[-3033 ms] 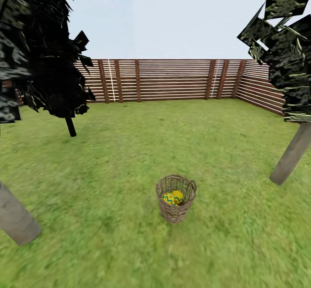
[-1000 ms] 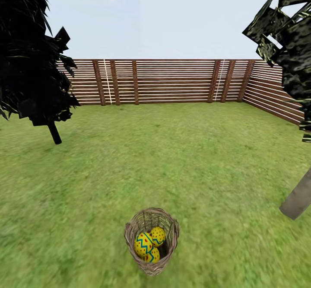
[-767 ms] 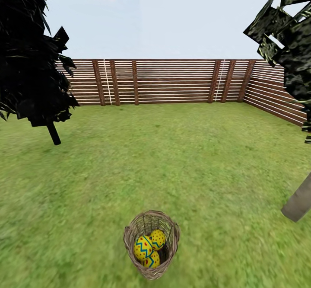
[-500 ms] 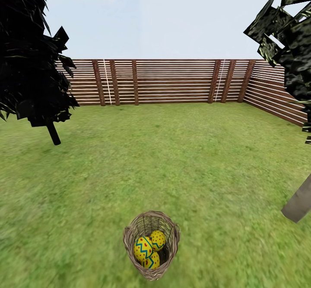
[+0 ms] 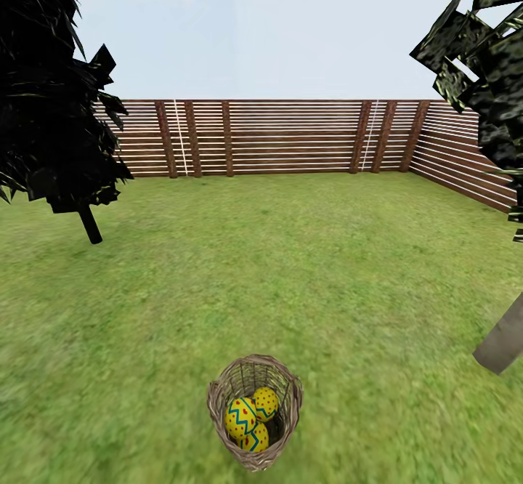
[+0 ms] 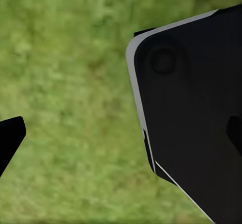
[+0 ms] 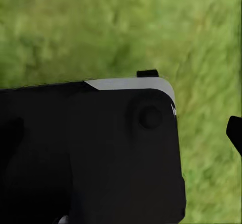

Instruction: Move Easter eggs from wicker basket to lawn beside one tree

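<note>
The wicker basket (image 5: 254, 411) sits on the lawn (image 5: 290, 273) at six o'clock, Easter eggs (image 5: 247, 418) inside. They look smooth, light, slippery; grip across the middle. Both grippers' fingers are spread.

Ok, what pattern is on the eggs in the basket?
Bright yellow Easter eggs with a blue zigzag band and small red dots, seen best in the head view, inside the wicker basket.
</note>
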Motion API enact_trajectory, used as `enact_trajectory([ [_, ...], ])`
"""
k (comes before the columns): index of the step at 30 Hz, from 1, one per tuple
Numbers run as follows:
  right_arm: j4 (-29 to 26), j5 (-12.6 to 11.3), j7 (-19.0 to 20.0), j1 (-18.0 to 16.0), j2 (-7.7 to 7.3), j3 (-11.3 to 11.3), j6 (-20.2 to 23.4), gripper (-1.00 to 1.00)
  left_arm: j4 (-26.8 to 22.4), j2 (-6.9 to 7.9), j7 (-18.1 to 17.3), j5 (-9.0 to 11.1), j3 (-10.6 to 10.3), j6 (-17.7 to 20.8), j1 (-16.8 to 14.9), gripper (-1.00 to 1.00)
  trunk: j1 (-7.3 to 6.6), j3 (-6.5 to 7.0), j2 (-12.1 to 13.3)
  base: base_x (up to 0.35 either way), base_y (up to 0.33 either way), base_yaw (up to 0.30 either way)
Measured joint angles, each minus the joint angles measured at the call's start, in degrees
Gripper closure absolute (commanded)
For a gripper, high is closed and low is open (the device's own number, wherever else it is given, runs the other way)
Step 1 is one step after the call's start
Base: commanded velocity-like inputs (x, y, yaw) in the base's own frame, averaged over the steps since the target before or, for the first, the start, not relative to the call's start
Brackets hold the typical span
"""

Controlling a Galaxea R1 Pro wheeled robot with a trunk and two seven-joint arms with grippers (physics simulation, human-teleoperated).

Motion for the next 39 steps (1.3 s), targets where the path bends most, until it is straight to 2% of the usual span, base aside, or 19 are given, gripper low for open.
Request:
enact_trajectory([
  [3, -5.4, -0.1, 1.6, 0.8, -0.14, -0.2, 0.0, -1.00, 0.0, -0.07, 0.0, 0.0, 0.0, 0.1, -0.1, -1.00, 0.00, 0.00, 0.0, 0.000, 0.000, 0.000],
  [9, -8.6, 0.0, 2.3, 2.2, -0.25, -0.2, 0.2, -1.00, 0.0, -0.13, 0.0, 0.1, 0.0, 0.0, -0.1, -1.00, 0.00, 0.00, 0.0, 0.000, 0.000, 0.000],
  [21, -6.9, -0.2, 1.8, 2.5, -0.77, -0.5, 0.3, -1.00, 0.0, 0.02, 0.0, -0.4, 0.0, 0.1, -0.1, -1.00, 0.00, 0.00, 0.0, 0.000, 0.000, 0.000],
  [31, -4.9, -0.5, 1.3, 2.5, -3.83, -0.8, 0.7, -1.00, 0.0, -0.03, 0.0, -0.3, 0.0, 0.2, -0.1, -1.00, 0.00, 0.00, 0.0, 0.000, 0.000, 0.000],
  [39, -4.3, -0.3, 1.4, 2.6, -4.48, -0.5, -0.4, -1.00, 0.0, 0.03, 0.0, -0.4, 0.0, 0.2, -0.1, -1.00, 0.00, 0.00, 0.0, 0.000, 0.000, 0.000],
])
